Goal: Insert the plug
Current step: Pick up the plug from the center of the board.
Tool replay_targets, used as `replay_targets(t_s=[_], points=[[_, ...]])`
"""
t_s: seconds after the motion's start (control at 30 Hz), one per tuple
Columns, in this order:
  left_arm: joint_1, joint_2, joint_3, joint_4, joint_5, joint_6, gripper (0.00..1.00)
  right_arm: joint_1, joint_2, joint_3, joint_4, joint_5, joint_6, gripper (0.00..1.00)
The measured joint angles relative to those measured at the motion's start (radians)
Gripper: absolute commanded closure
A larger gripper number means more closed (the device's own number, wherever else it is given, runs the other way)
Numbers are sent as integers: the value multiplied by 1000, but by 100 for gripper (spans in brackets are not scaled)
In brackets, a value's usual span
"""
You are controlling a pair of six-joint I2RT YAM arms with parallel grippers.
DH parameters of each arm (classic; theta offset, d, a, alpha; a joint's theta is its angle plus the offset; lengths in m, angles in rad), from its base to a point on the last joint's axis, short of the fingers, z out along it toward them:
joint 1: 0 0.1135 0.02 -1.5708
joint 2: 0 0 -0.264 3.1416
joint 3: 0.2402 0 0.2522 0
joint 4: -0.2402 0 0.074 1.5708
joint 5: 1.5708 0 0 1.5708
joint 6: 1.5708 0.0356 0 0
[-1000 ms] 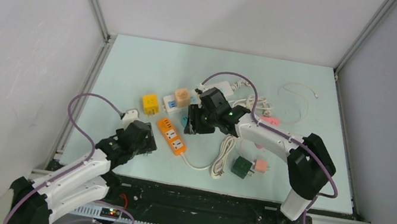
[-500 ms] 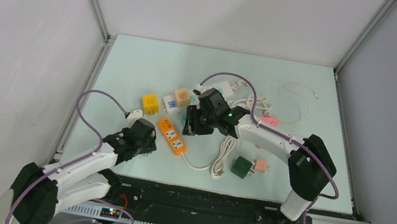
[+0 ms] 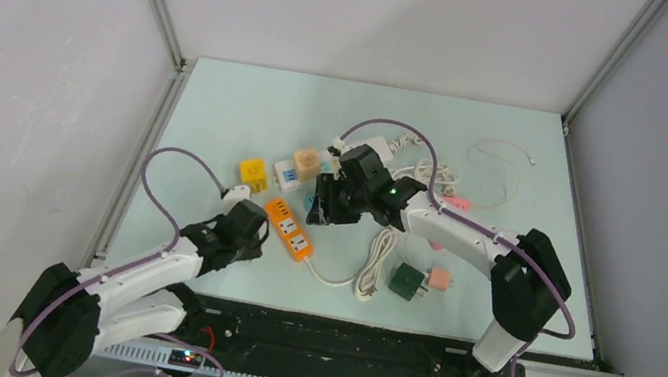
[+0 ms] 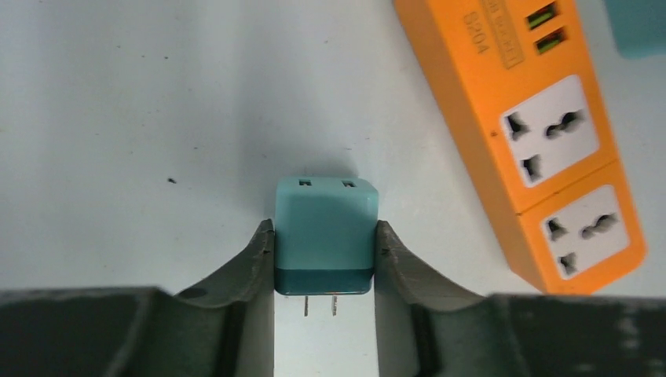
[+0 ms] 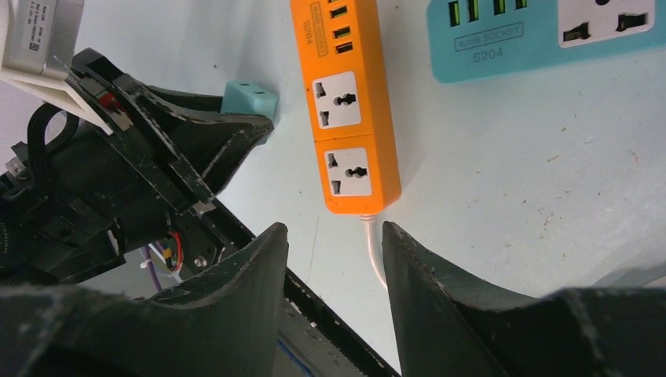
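**Left gripper (image 4: 323, 232) clamped on the plug, just beside the orange strip**

The two-tone teal cube-shaped plastic plug (image 4: 325, 236) lies on the pale tabletop (image 4: 118, 118). Both fingers of the left gripper press against its flanks. It sits just off one long side of the orange plastic power strip (image 4: 526, 141), level with the strip's two white sockets (image 4: 550, 126). The plug's two flat metal prongs (image 4: 320, 305) point back toward the wrist and run roughly along the tabletop, while the sockets face upward. As I judge it, the coming move turns on tipping the prongs downward and carrying the plug sideways over a socket. The strip's long axis runs obliquely past the plug. The right gripper (image 5: 334, 236) hangs above the strip's cord end with its fingers apart and empty, so the left arm is the nearer one.
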Motion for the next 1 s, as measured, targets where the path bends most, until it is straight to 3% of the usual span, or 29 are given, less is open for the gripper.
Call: replay_targets(t_s=[0.27,0.43,0.6,0.83,1.0], points=[[-59,-89,62,4,-14,129,100,-40,-27,-6,0,-143,-9,38],[-144,-206,78,102,-6,247,100,-58,-74,-15,-2,-221,-44,29],[-251,-241,78,210,24,384,100,-87,-152,-31,-6,-297,-70,28],[-271,-375,71,294,114,532,100,-206,-299,-69,-3,-371,-73,27],[-308,-453,55,351,170,639,100,-175,-323,-69,-11,-377,-74,27]])
